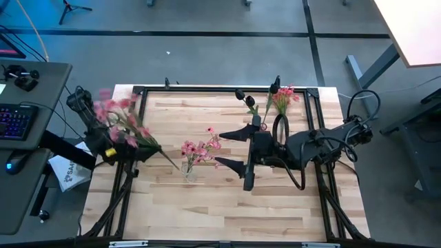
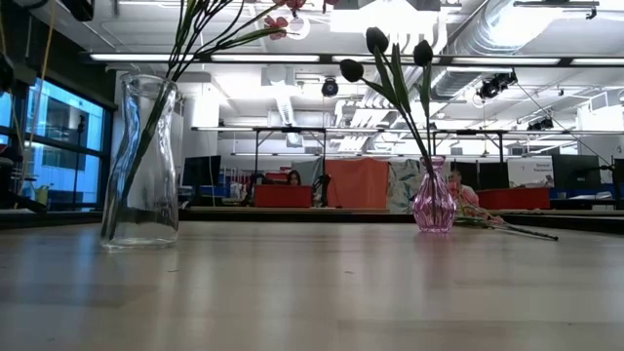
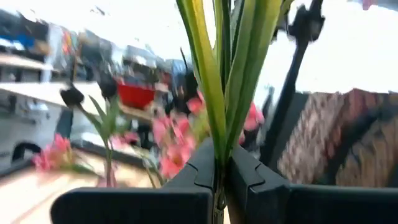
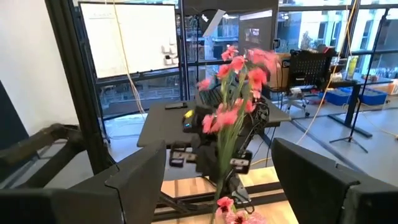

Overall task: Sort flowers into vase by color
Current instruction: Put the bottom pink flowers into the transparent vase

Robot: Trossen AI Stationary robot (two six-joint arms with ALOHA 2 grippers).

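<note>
Wooden table [image 1: 227, 207], overhead, w/ both arms over it. Right arm reaching in from the right edge; right gripper [image 1: 242, 153] near table centre, jaws spread wide, nothing between them. Left arm at the left edge; left gripper [image 1: 135, 153] clamped on the stems of a pink bunch [image 1: 116, 118], seen in the wrist view as fingers [image 3: 205, 168] pinched tight on the green stalks.

Held bunch: long axis oblique, blossoms up and out past the table's left-rear corner, stem ends trailing toward the clear vase [image 1: 188, 171]. Clear vase tall, just right of the left gripper, already holding pink sprays [image 1: 201, 147]; level view shows stems [image 2: 161, 107] leaning inside the glass [image 2: 142, 161].

Small pink-purple vase [image 2: 434, 205] toward the rear, carrying dark buds [image 2: 376, 41] on leafy stalks; loose pink stems [image 1: 284, 98] lying flat on the table just beside it, near the rear edge.

Key relation, as judged: clear vase mouth lies right of the left jaws, btwn the two grippers; stem ends already point that way, so left arm nearer for delivery. Bunch prob. needs swinging upright, stems down, before lowering in. Right gripper open and unladen; loose rear stems lie beyond it, toward the far edge, axis roughly front-to-back.
</note>
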